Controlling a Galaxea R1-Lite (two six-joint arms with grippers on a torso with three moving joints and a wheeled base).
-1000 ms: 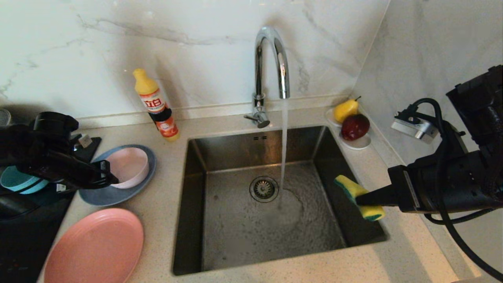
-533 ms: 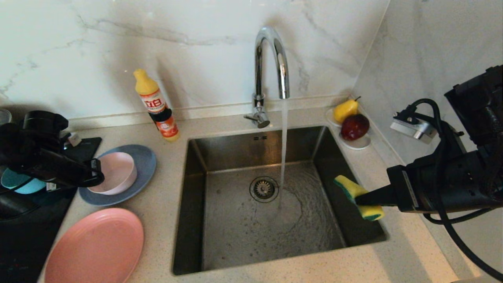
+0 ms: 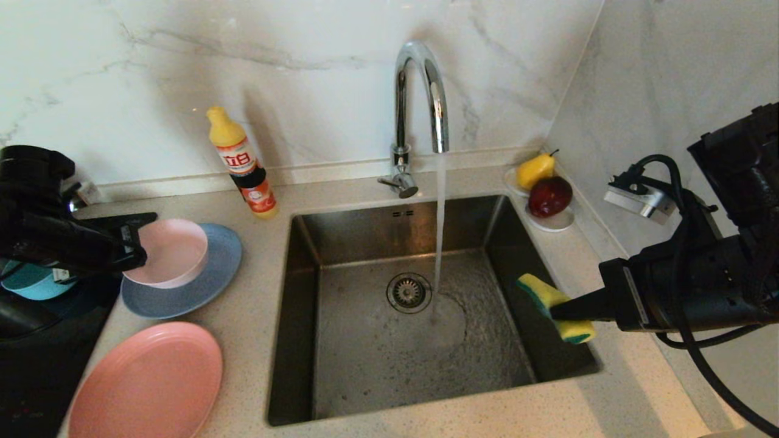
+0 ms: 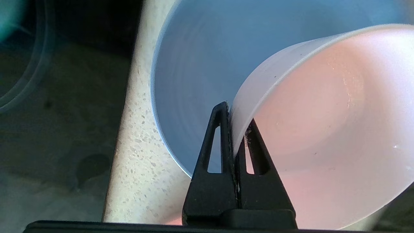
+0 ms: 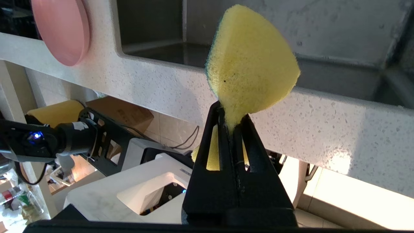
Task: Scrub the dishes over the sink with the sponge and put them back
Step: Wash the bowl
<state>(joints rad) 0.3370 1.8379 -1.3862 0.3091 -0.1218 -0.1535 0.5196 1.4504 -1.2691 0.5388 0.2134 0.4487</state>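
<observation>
My left gripper (image 3: pixel 135 246) (image 4: pixel 235 119) is shut on the rim of the pale pink bowl (image 3: pixel 165 252) (image 4: pixel 326 129), which tilts, lifted above the grey-blue plate (image 3: pixel 210 277) (image 4: pixel 194 64). The pink plate (image 3: pixel 146 383) lies on the counter nearer me. A teal bowl (image 3: pixel 30 281) shows under the left arm. My right gripper (image 3: pixel 557 311) (image 5: pixel 232 119) is shut on the yellow and green sponge (image 3: pixel 551 298) (image 5: pixel 250 61), held over the right edge of the steel sink (image 3: pixel 365 359).
Water runs from the chrome faucet (image 3: pixel 420 91) into the basin near the drain (image 3: pixel 408 292). A yellow soap bottle (image 3: pixel 243 164) stands behind the plates. A white dish (image 3: pixel 557 222) with a pear and a red fruit sits at the back right. A black cooktop (image 3: pixel 36 365) lies left.
The left gripper closed on the pink bowl's rim and drew it back to the left, tipping and lifting it off the grey-blue plate. The right arm and sponge kept still.
</observation>
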